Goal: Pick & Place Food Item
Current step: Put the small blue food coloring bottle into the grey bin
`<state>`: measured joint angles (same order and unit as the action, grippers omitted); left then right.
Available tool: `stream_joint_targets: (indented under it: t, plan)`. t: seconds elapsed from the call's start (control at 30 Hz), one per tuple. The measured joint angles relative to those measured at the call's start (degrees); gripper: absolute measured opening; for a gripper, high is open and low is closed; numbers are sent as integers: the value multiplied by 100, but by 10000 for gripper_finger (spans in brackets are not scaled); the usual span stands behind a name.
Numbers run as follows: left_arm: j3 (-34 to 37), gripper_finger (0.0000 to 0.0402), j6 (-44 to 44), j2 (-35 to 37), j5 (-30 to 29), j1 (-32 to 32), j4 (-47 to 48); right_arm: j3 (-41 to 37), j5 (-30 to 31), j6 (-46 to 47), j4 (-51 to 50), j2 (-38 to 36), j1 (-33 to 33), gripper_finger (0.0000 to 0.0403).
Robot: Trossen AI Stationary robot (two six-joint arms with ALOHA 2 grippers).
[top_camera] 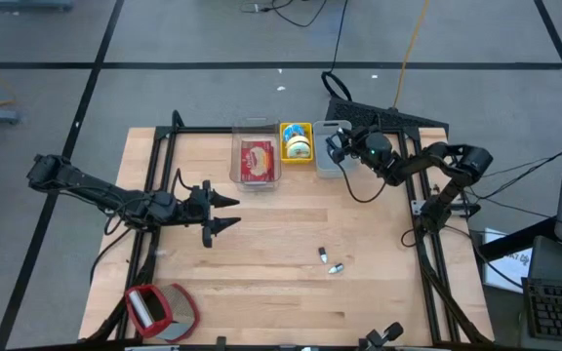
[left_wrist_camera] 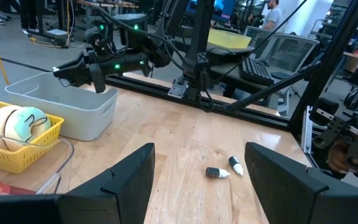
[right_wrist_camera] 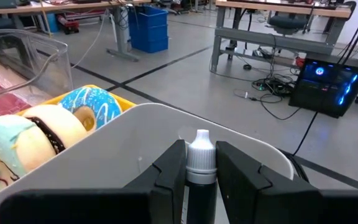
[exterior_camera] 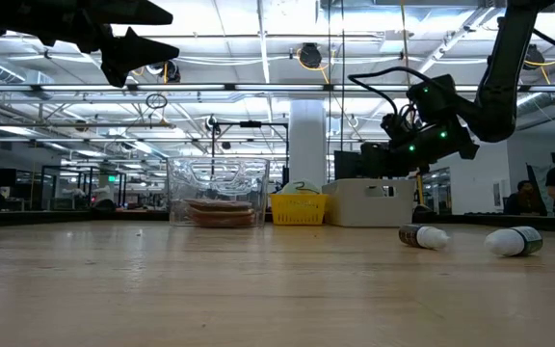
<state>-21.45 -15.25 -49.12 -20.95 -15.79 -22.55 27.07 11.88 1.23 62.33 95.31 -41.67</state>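
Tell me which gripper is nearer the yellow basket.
Right. The right gripper, shut on a small bottle, hovers over the white bin just beside the yellow basket; the left gripper hangs open farther off, mid-table.

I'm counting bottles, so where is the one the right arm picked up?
The small bottle is clamped in the right gripper, held over the white bin at the table's far edge, beside the yellow basket.

Pale matt wood table point(top_camera: 271, 234) — clear glossy plastic tub point(top_camera: 256, 156), yellow plastic basket point(top_camera: 297, 142), matt white plastic bin point(left_wrist_camera: 73, 102).
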Motion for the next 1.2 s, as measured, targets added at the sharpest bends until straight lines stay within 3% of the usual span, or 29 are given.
stream_joint_targets:
  t: [1.2]
  plan:
    - [0, 253, 0, 0, 1, 1, 0, -1, 2, 88, -2, -2, 2, 71]
